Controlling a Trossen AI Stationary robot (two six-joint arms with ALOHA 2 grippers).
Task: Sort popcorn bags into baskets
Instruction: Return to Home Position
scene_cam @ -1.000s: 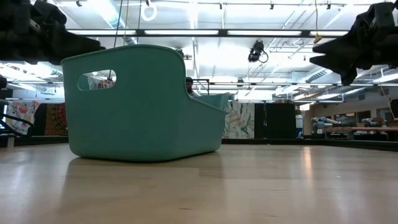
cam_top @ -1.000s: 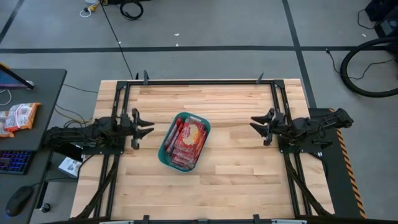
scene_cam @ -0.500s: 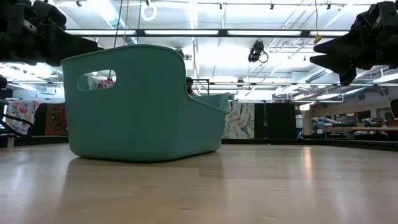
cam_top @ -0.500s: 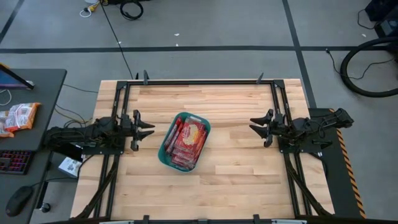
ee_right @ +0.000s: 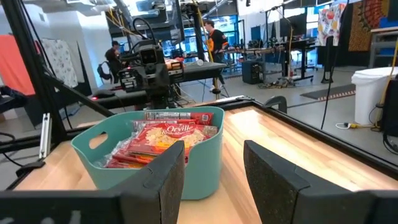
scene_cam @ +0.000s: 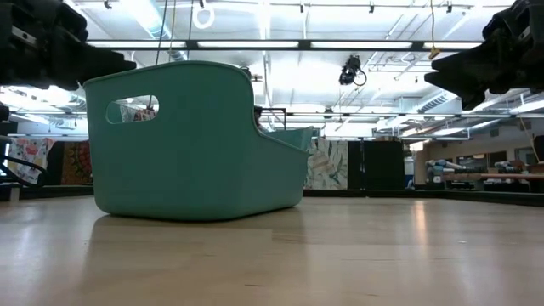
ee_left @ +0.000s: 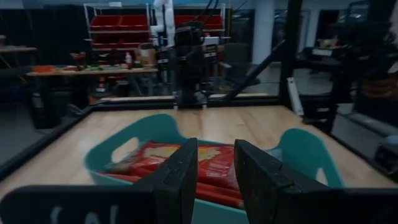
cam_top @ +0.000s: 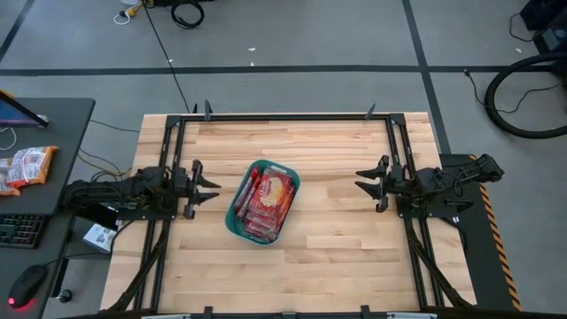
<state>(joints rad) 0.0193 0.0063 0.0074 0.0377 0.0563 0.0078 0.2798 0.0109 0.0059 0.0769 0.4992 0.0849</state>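
A teal bin (cam_top: 234, 213) stands on its base at the middle of the wooden table, turned slightly askew. Several red popcorn bags (cam_top: 266, 198) with cream-yellow labels lie stacked inside it; they also show in the left wrist view (ee_left: 146, 157) and the right wrist view (ee_right: 168, 133). In the low view only the bin's wall and handle slot (scene_cam: 132, 109) show. My left gripper (cam_top: 211, 185) hovers left of the bin, open by a narrow gap and empty. My right gripper (cam_top: 359, 180) hovers right of the bin, open and empty. Both point at the bin.
Black frame rails (cam_top: 283, 116) run along the table's far edge and both sides. Bare wood (cam_top: 337, 239) lies around the bin. A desk (cam_top: 35, 177) left of the table holds snack packets, a keyboard and a mouse. People stand in the room beyond (ee_right: 214, 31).
My left gripper has moved a little toward the table's near edge. The bin and the bags have kept still.
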